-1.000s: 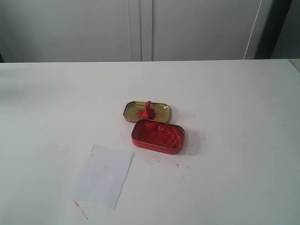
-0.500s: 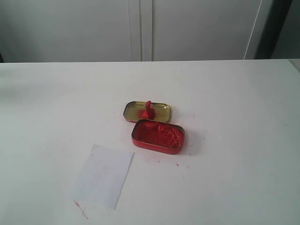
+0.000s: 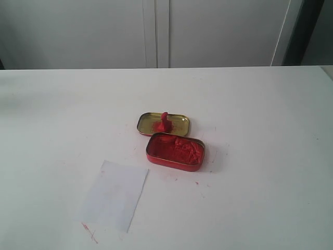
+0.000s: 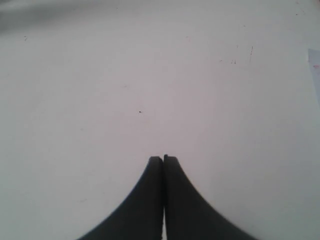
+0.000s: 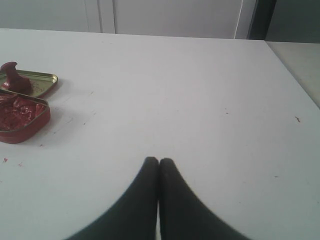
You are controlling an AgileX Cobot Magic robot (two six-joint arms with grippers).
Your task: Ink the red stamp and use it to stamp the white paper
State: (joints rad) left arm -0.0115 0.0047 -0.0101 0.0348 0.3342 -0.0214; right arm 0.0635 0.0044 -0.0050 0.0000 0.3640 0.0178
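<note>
Left pincer (image 4: 163,159) and right pincer (image 5: 159,161) are smooth matte black, curving wide from narrow tips.

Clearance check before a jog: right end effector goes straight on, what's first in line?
Looks free: the right end effector, shut, points across the table. The red tin and red stamp sit off to one side. Depth unclear; it may graze the table.

The stamp (image 3: 164,123) stands in the lid (image 3: 180,125), just behind the tin (image 3: 167,159). The paper (image 3: 114,195) lies on the table (image 3: 260,104), before and left of the tin.
</note>
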